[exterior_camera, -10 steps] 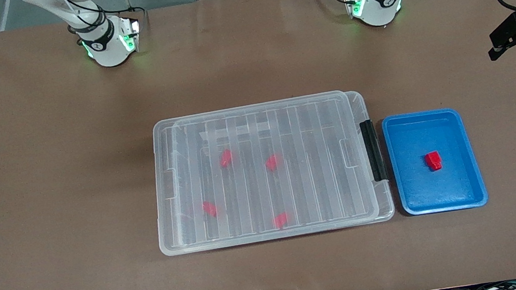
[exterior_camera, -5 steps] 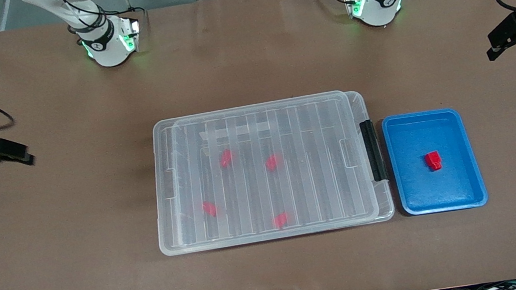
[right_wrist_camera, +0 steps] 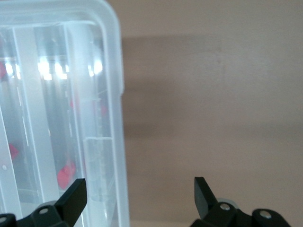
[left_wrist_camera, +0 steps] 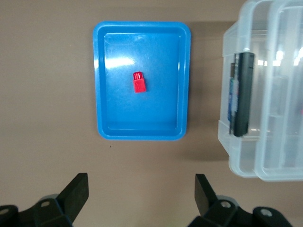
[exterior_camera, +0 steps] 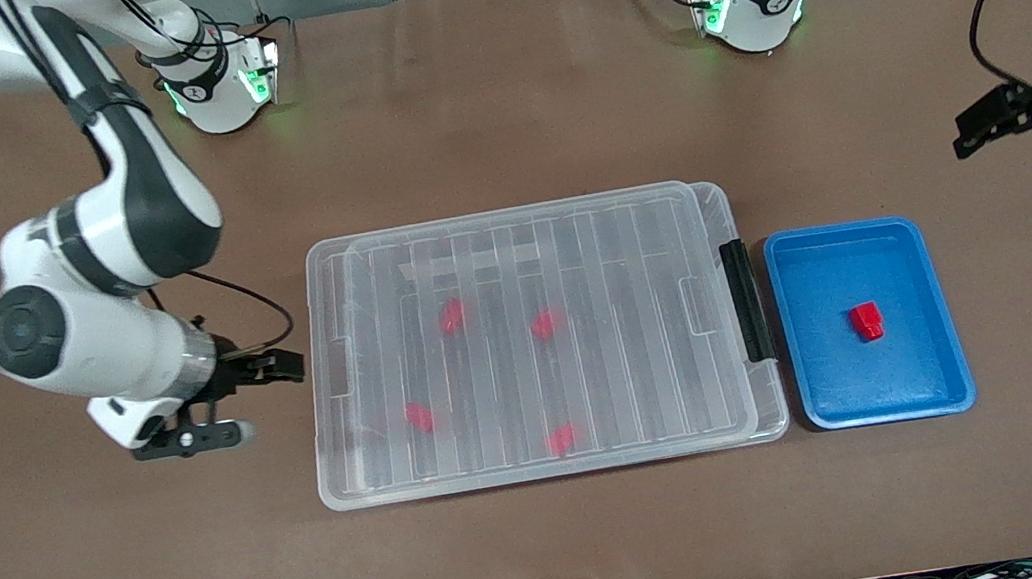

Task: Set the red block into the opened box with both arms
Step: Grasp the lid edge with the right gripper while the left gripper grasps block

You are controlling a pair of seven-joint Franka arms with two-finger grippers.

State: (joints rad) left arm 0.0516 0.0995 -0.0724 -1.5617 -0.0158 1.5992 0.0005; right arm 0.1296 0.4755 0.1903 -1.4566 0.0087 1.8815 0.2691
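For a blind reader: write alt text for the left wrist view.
A single red block lies in a blue tray on the brown table, seen from above past the open left gripper. Beside the tray stands the clear box, lid on, its black latch facing the tray.

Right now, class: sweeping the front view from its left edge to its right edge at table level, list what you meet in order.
right pincer → clear box → black latch → blue tray holding one red block → left pincer
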